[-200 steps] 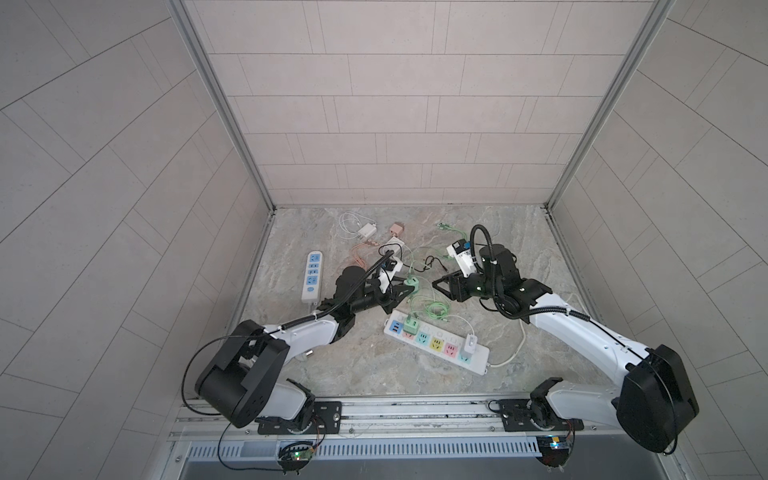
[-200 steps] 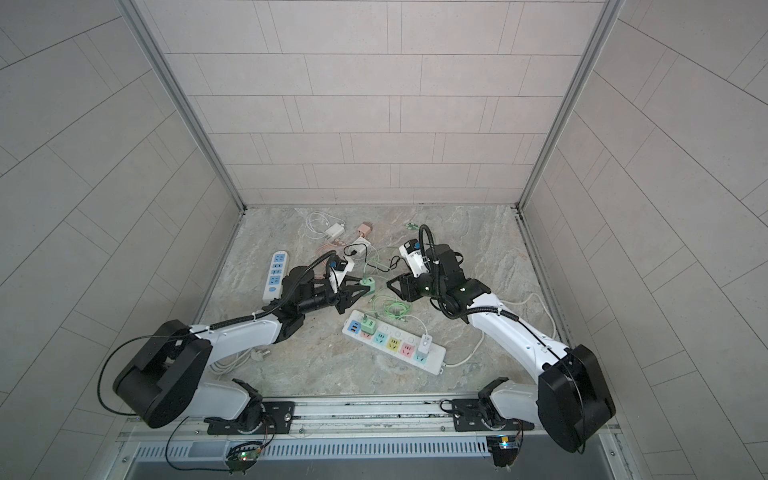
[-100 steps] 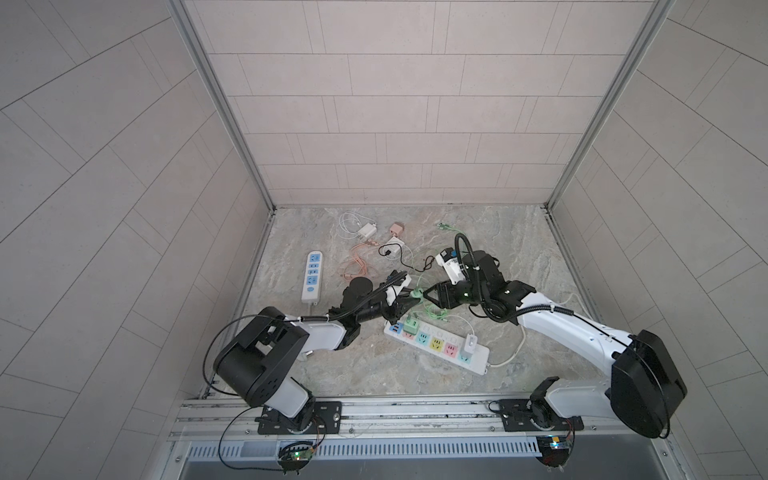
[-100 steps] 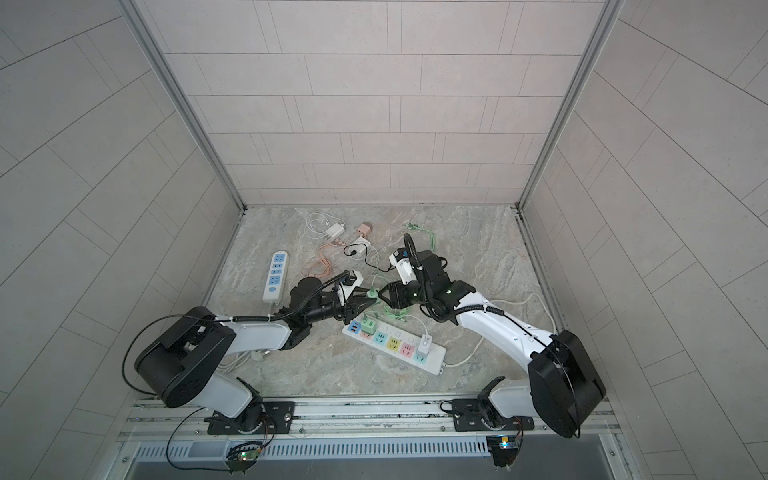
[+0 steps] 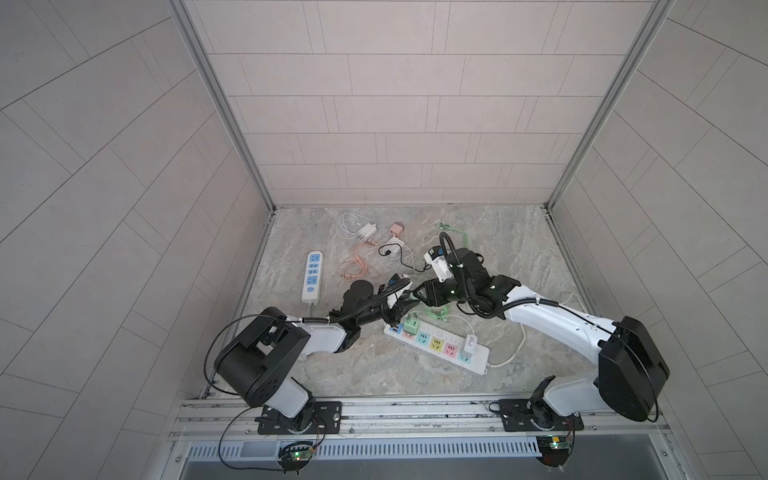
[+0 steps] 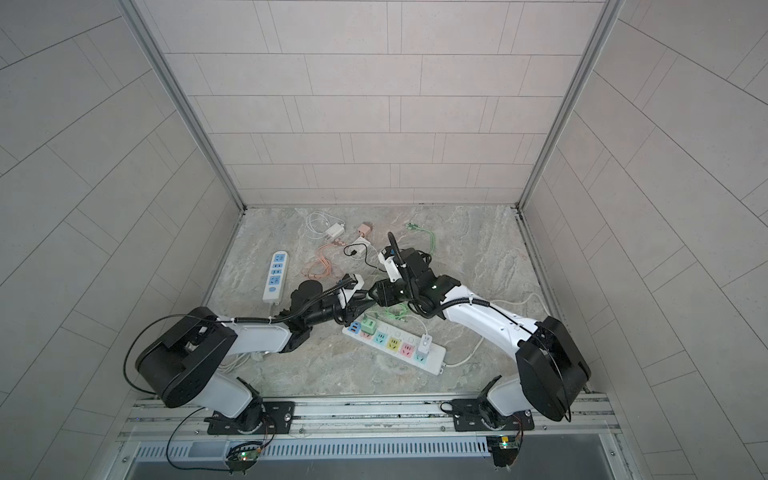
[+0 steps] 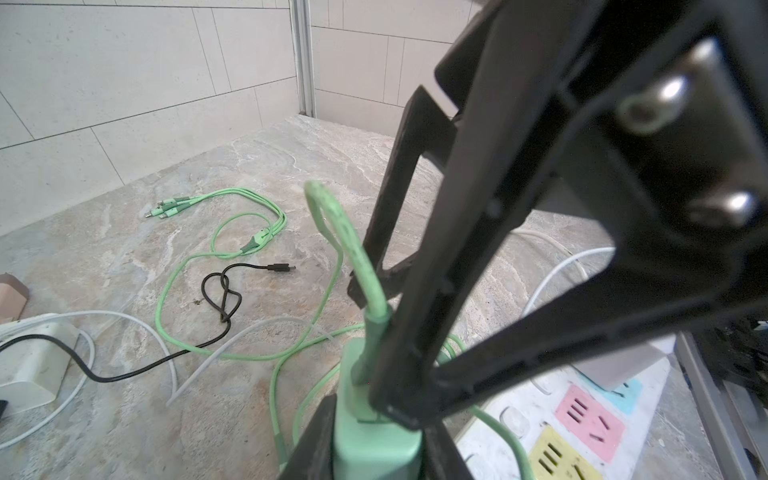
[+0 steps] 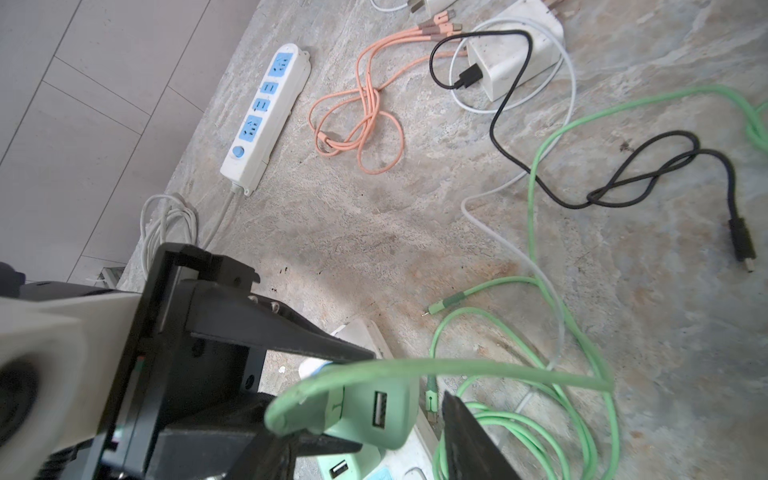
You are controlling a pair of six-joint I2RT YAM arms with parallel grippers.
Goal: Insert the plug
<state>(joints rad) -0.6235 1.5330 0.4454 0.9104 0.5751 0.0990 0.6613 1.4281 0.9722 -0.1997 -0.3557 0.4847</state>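
Note:
A mint-green charger block (image 7: 370, 440) sits between the fingers of my left gripper (image 5: 401, 309), which is shut on it just above the left end of the white power strip (image 5: 478, 365). The green cable's USB plug (image 7: 374, 332) stands in the block's top, and the cable (image 8: 457, 368) loops away. My right gripper (image 5: 415, 293) meets it from the other side. Its fingers (image 7: 457, 270) stand apart on either side of the plug, and one finger (image 8: 469, 440) is well clear of the block. A free USB port (image 8: 379, 409) shows on the block.
A second green charger (image 5: 411, 330) and a white charger (image 5: 468, 343) stand in the strip's coloured sockets. Green cable coils (image 8: 540, 428) lie beside it. Behind are a blue-socket strip (image 5: 312, 276), an orange cable (image 5: 355, 266), a black cable (image 5: 395, 251) and white chargers (image 5: 365, 229).
Both grippers have come together near the strip's left end, carrying the green charger and plug. The right gripper's fingers have spread wider.

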